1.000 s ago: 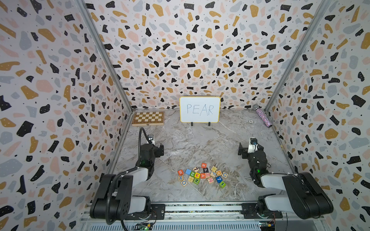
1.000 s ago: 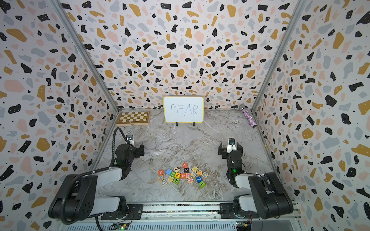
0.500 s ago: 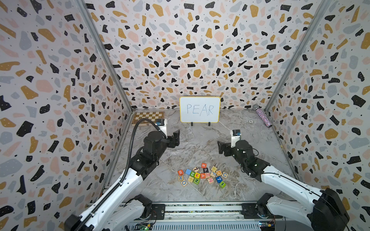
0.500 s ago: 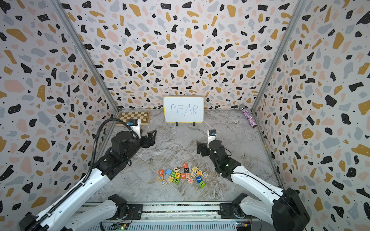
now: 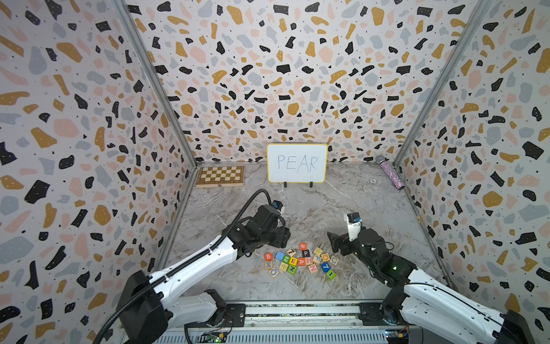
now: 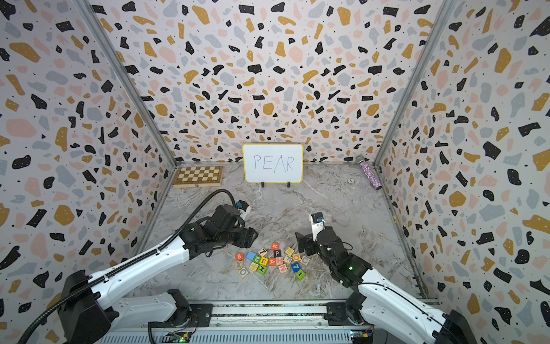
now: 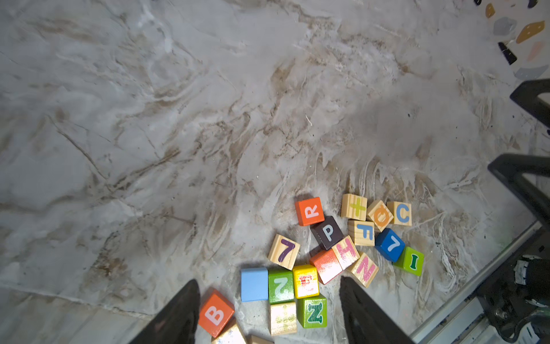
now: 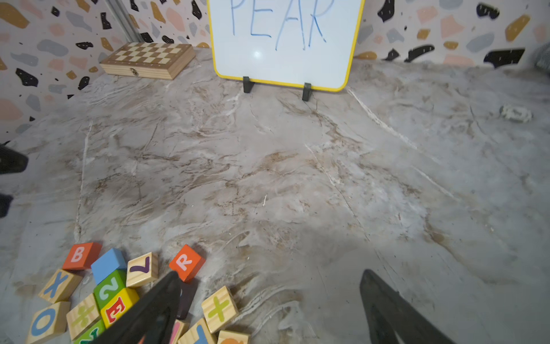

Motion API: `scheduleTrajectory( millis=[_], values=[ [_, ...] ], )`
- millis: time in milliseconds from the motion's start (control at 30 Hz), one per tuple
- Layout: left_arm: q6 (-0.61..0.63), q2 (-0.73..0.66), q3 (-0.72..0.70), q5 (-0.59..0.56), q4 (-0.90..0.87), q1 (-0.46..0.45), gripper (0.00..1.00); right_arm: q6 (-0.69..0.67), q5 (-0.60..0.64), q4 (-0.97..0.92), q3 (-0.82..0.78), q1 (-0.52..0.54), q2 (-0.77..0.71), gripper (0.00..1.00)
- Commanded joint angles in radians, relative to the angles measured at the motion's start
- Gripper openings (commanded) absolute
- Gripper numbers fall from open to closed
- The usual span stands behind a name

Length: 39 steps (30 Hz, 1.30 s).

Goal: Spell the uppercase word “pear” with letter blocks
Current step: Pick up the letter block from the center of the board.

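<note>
L hand point(image 7: 268, 283) part open, R hand point(image 8: 269, 274) wide open, both empty.
Risk: P blk point(image 7: 327, 232), E blk point(image 7: 305, 281), A blk point(image 7: 326, 265) wedged in cluster point(image 7: 345, 248), tabletop point(image 7: 178, 119) front, R blk point(image 7: 309, 211) at rim; grab could knock it apart.

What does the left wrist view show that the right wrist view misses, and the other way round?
Only the left wrist view: the blue 7 block, the green I block, the C block, and the letter on the black P block, unobstructed. Only the right wrist view: the whiteboard reading PEAR and the chessboard box by the back wall. Both: the orange-red R block, the B block, the yellow E block, the purple 7 block and the marble table.
</note>
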Motion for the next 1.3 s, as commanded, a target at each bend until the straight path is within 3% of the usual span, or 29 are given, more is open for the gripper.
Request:
scheduleTrajectory(
  millis=[0,333,700,1067,1267],
  values=[
    [-0.023,0.054,0.060,0.077,-0.023,-0.018,0.72,0.031,-0.210,-0.070,0.015,-0.060,0.054,0.91],
    [-0.071,0.202,0.100,0.233,-0.031,-0.095,0.63,-0.035,-0.311,-0.069,0.027,-0.034,0.206,0.89],
    [-0.103,0.379,0.260,0.210,-0.137,-0.123,0.66,-0.041,-0.164,0.014,-0.038,0.227,0.114,0.89],
    [-0.129,0.479,0.343,0.203,-0.197,-0.138,0.61,0.031,-0.197,0.061,-0.239,0.240,-0.250,0.89],
    [-0.151,0.534,0.388,0.204,-0.211,-0.152,0.59,0.035,-0.179,0.046,-0.261,0.241,-0.338,0.90]
  ],
)
